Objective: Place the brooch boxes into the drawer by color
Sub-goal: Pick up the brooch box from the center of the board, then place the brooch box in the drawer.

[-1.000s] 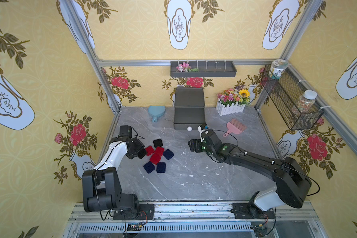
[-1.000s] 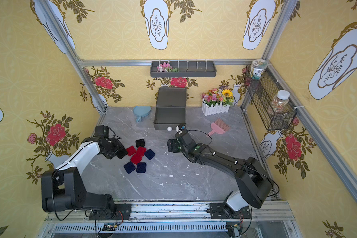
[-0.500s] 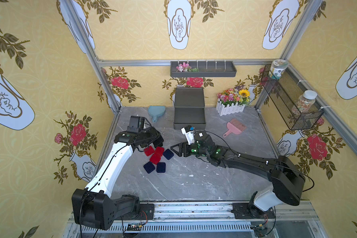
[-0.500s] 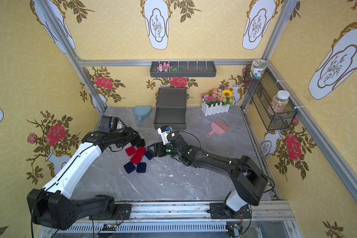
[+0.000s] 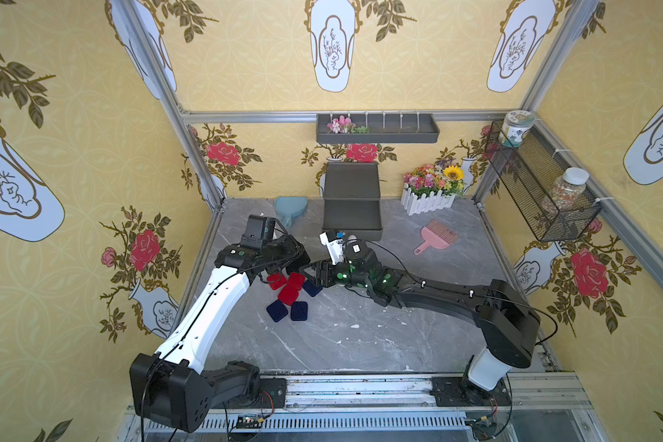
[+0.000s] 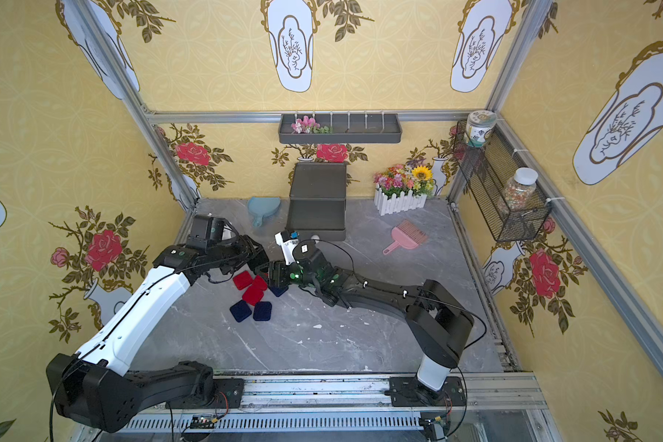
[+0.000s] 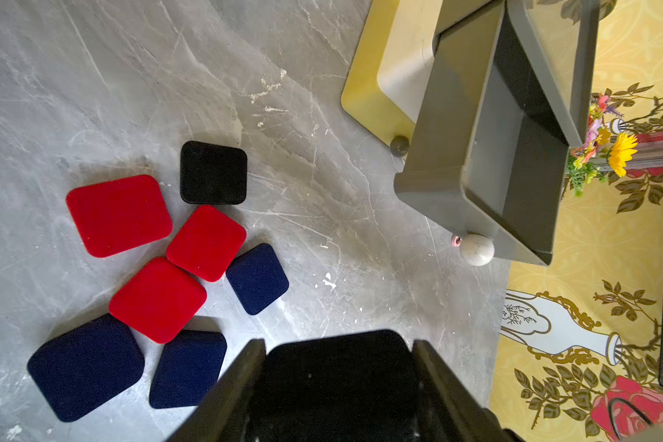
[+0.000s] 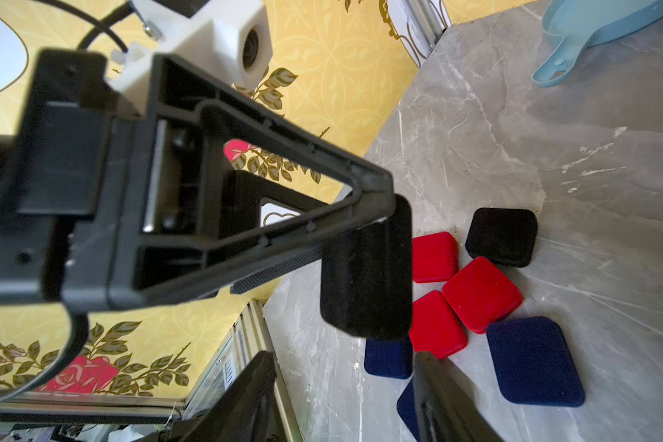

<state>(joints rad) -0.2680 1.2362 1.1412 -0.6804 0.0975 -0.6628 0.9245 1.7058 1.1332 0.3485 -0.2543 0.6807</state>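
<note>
Left pincer point(image 7: 337, 346): clamped on black brooch box point(image 8: 366, 279) | right pincer point(image 8: 341, 359): apart | jar point(image 5: 516, 128) label: unreadable

Black box point(image 7: 337, 382) in your left pincer point(image 7: 337, 344) partly covered by the pincer's finger, navy box point(image 8: 388, 359) half hidden behind it, another navy box point(image 8: 407, 409) partly behind a finger point(image 8: 448, 413) of your right pincer point(image 8: 341, 358)

I see bright, even light with soft shadows on the grey marbled tabletop point(image 5: 341, 344), edges bowed in both top views, and the close black velvet rounded-square box point(image 7: 337, 382) dark and blurred.
</note>
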